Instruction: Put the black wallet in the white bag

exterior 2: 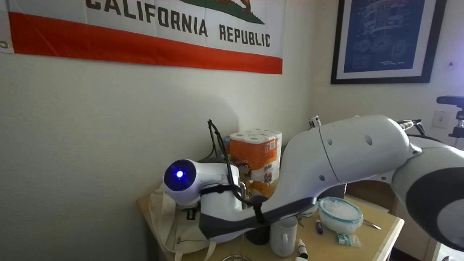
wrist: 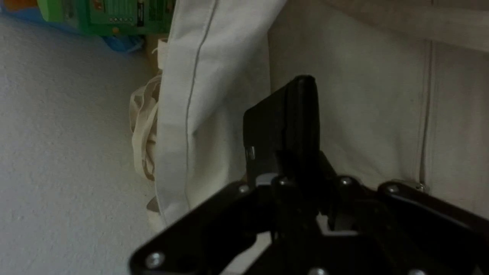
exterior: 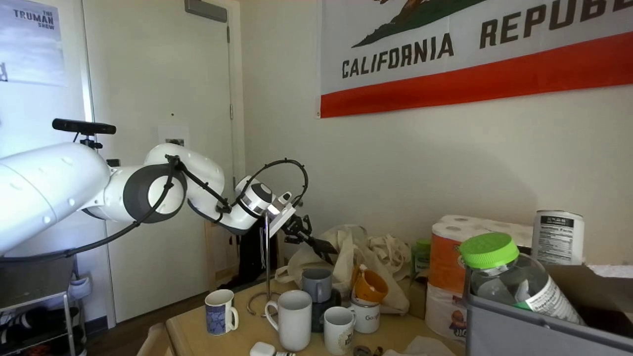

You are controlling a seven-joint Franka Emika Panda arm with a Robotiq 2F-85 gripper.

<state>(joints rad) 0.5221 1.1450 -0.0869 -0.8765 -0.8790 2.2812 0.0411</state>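
The black wallet (exterior: 324,246) is held by my gripper (exterior: 307,238) and tilts downward in front of the upper part of the white bag (exterior: 353,249). In the wrist view the wallet (wrist: 267,126) sticks out beyond the fingers of the gripper (wrist: 301,162), which are shut on its near end. The bag's cloth (wrist: 370,103) lies behind and on both sides of the wallet there, with a seam or zipper on the right. In an exterior view the bag (exterior 2: 192,226) shows under the wrist; the arm hides the gripper and wallet. Whether the wallet touches the bag I cannot tell.
Several mugs, such as a tall white mug (exterior: 295,319) and an orange mug (exterior: 372,287), stand before the bag. A thin metal stand (exterior: 267,257) rises beside the gripper. Paper rolls (exterior: 447,262) and a grey bin (exterior: 539,326) are at the right. A lidded bowl (exterior 2: 340,214) is on the table.
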